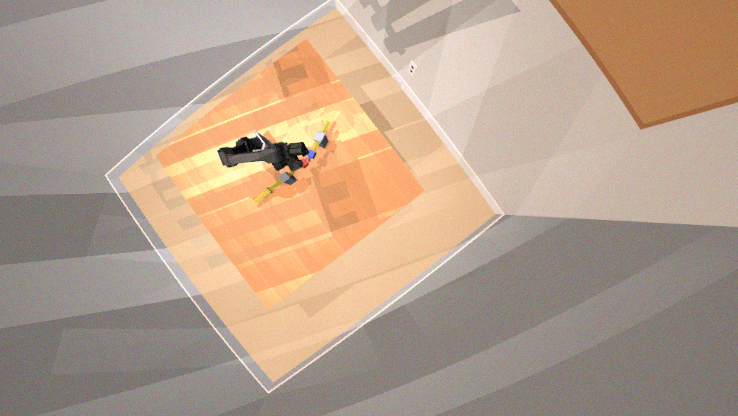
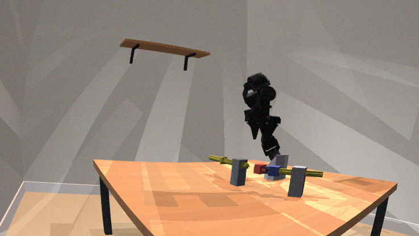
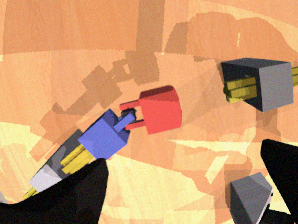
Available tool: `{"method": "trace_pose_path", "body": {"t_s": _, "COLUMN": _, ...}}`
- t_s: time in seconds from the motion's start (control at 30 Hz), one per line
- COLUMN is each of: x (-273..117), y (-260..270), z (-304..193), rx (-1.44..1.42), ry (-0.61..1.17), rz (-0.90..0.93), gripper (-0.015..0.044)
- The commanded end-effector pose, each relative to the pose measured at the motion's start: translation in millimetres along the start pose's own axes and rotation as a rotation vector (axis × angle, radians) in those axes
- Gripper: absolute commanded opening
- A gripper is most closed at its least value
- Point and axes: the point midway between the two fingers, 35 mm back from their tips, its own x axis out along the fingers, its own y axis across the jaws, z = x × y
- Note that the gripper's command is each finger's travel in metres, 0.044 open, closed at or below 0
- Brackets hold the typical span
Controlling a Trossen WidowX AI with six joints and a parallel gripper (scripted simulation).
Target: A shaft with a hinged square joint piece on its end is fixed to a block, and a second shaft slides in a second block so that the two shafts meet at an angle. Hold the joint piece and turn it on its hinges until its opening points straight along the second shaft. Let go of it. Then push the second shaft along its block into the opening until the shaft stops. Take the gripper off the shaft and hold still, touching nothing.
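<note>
The red joint piece (image 1: 305, 162) (image 2: 259, 168) (image 3: 162, 111) hangs on hinges from the blue piece (image 2: 274, 171) (image 3: 104, 137) on the first yellow shaft (image 2: 313, 173) (image 3: 75, 159). That shaft passes through its grey block (image 2: 297, 181). The second yellow shaft (image 1: 260, 195) (image 2: 212, 157) (image 3: 242, 89) runs through the other grey block (image 2: 238, 172) (image 3: 277, 85). Its near end stands apart from the red piece, whose far end faces roughly towards it; the inside of the opening is hidden. My gripper (image 2: 259, 138) (image 3: 188, 158) is open and empty, above the red piece and clear of it.
A grey angled bracket (image 2: 281, 164) (image 3: 250, 197) stands at the arm's base, behind the joint. The second shaft has a collar (image 2: 222, 160) on its outer part, beyond its block. The wooden table (image 1: 279, 248) (image 2: 205, 211) carries both blocks. A shelf (image 2: 164, 47) is on the wall.
</note>
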Motion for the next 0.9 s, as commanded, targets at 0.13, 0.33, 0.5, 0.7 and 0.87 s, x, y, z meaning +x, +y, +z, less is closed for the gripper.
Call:
{"method": "trace_pose_path", "body": {"t_s": 0.13, "x": -0.6, "y": -3.4, "z": -0.2, "rx": 0.037, "ry": 0.01, "rz": 0.012, "gripper": 0.044}}
{"method": "trace_pose_path", "body": {"t_s": 0.33, "x": 5.7, "y": -15.8, "z": 4.0, "rx": 0.212, "ry": 0.05, "rz": 0.071, "gripper": 0.044}}
{"method": "trace_pose_path", "body": {"t_s": 0.5, "x": 11.9, "y": -26.8, "z": 7.2, "rx": 0.373, "ry": 0.09, "rz": 0.12, "gripper": 0.044}}
{"method": "trace_pose_path", "body": {"t_s": 0.7, "x": 19.5, "y": -39.7, "z": 10.1, "rx": 0.566, "ry": 0.143, "rz": 0.174, "gripper": 0.044}}
{"method": "trace_pose_path", "body": {"t_s": 0.87, "x": 26.0, "y": -50.1, "z": 11.6, "rx": 0.727, "ry": 0.189, "rz": 0.217, "gripper": 0.044}}
